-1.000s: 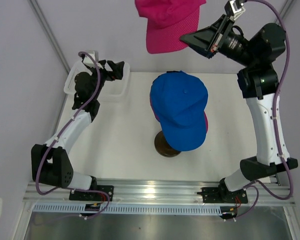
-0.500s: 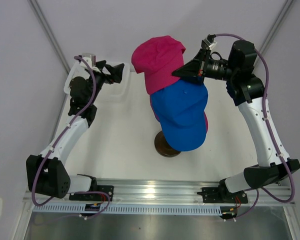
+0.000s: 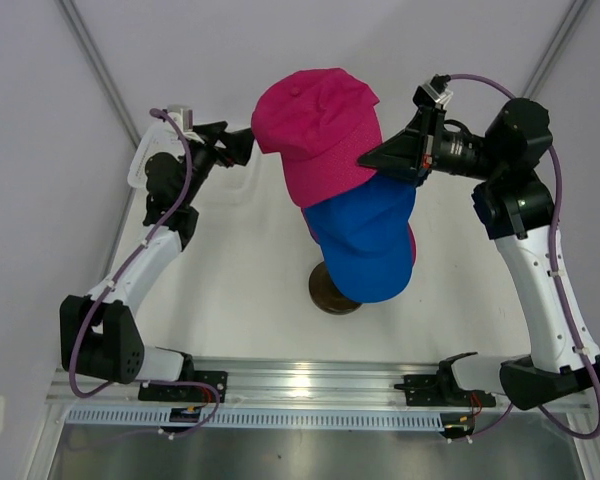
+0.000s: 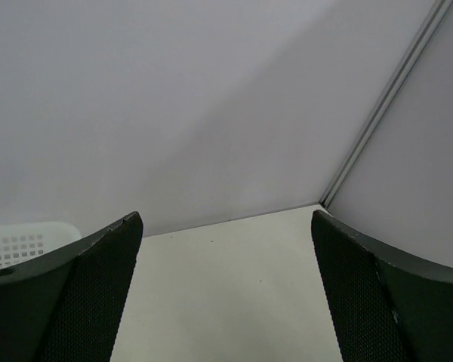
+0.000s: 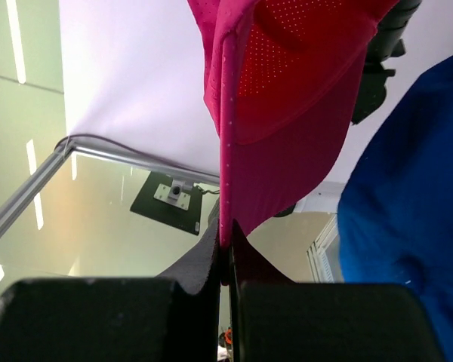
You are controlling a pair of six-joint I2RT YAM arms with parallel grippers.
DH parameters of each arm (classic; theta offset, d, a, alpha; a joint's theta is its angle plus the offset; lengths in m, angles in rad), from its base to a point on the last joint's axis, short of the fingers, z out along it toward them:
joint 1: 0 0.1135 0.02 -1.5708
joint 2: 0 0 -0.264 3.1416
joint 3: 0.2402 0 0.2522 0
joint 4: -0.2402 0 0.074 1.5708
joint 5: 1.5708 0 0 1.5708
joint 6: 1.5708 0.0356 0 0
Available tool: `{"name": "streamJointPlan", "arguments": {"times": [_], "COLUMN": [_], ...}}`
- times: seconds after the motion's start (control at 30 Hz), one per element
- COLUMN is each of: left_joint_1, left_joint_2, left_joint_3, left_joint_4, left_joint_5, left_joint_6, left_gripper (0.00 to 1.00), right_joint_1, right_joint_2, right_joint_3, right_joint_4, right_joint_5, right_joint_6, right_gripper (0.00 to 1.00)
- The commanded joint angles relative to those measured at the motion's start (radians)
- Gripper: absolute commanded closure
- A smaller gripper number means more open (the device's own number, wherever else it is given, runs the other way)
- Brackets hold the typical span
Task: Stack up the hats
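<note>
Two things fill most of what we see: the pale lilac walls (image 3: 200, 50) and the white table (image 3: 240, 300) they enclose. A slim metal post (image 3: 95, 65) runs down the wall on the left, and a ridged aluminium rail (image 3: 320, 385) carries both arm bases along the near edge. The table top is matt and plain.

At mid-table a blue hat (image 3: 365, 245) sits over a stand, of which only the dark round base (image 3: 335, 293) shows. A sliver of magenta (image 3: 413, 245) peeks out under the blue hat's right side. Above and behind it hangs a pink hat (image 3: 320, 130), overlapping the blue crown in the top view; we cannot tell whether the two touch. The right gripper (image 5: 225, 249) is pinched tight on this pink hat's edge. The left gripper (image 4: 226, 219) stands with its jaws spread wide and nothing between them, near the pink hat's left side. A white mesh basket (image 4: 19, 243) lies at the far left corner.

A second ago the pink hat was farther back, cut off by the top edge. It has since come forward over the blue one. The left gripper has swung towards it, covering more of the basket.
</note>
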Motion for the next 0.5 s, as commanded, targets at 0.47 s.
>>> {"name": "streamJointPlan", "arguments": {"times": [0.47], "left_joint_1": [0.006], "left_joint_2": [-0.066], "left_joint_3": [-0.026], "left_joint_4": [0.057], "left_joint_5": [0.021], "left_joint_6": [0.024], "left_gripper": [0.06], "right_joint_1": [-0.096], "right_joint_2": [-0.223], "right_joint_3": [-0.267], "right_joint_4": [-0.053], "right_joint_5": [-0.116], "right_joint_6": [-0.023], "right_gripper": [1.00]}}
